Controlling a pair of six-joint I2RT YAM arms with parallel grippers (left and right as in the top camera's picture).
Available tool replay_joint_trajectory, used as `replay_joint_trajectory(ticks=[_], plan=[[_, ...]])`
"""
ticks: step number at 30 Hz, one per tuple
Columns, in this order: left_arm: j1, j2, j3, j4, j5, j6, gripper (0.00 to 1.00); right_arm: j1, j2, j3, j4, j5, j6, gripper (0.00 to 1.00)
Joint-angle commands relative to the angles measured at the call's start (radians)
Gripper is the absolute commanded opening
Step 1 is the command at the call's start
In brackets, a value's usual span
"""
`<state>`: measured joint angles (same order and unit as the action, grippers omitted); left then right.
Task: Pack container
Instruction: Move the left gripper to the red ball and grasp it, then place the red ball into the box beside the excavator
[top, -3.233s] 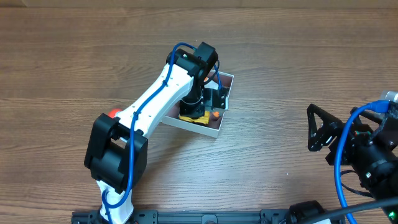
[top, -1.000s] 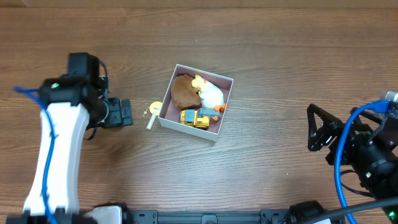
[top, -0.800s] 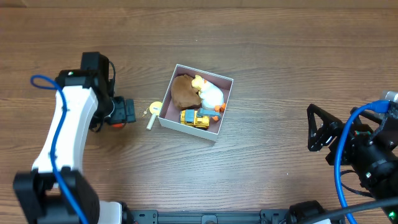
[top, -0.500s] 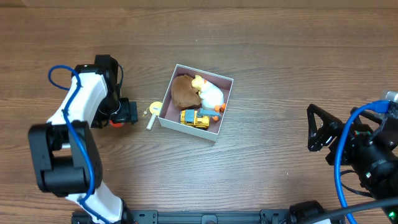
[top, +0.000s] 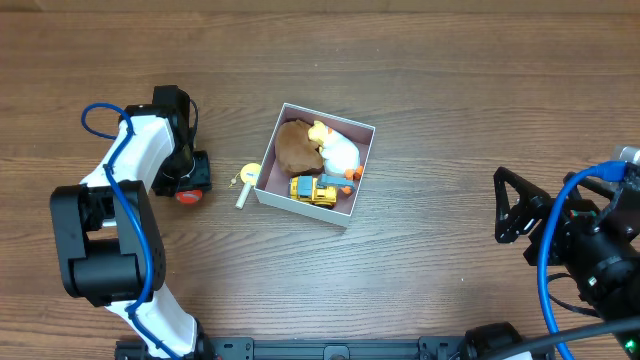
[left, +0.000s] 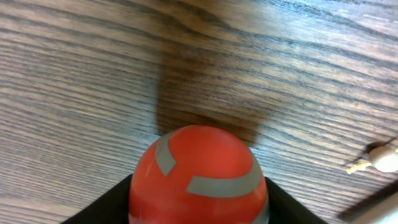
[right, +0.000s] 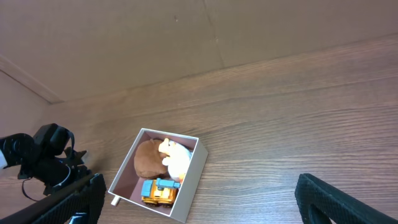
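The container, a shallow white-walled box with a pink bottom, sits mid-table and also shows in the right wrist view. It holds a brown plush, a white duck and a yellow truck. A red ball with grey stripes lies on the table left of the box. My left gripper is down over it. In the left wrist view the ball fills the gap between the fingers. My right gripper is open and empty at the far right.
A small yellow toy with a pale handle lies against the container's left wall; its tip shows in the left wrist view. The left arm curves along the table's left side.
My left arm has swung from the container out to the left, then come down on the red ball and started to close around it. The right arm has not moved.
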<state>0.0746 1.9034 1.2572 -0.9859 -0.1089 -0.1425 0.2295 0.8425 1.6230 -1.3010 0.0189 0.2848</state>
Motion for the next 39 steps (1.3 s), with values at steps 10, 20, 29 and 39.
replay_joint_trajectory(ticks=[10,20,29,39], plan=[[-0.003,-0.002,0.211,-0.235,0.049,0.026,0.16,-0.001,0.000,0.007,0.008,0.014,-0.001,1.00],[-0.232,-0.005,0.728,-0.546,0.218,0.286,0.30,-0.001,0.000,0.007,0.008,0.014,-0.001,1.00],[-0.557,0.000,0.688,-0.424,0.185,0.525,0.17,-0.001,0.000,0.007,0.008,0.014,-0.001,1.00],[-0.553,0.001,0.498,-0.322,0.095,0.539,0.25,-0.001,0.000,0.007,0.008,0.014,-0.001,1.00]])
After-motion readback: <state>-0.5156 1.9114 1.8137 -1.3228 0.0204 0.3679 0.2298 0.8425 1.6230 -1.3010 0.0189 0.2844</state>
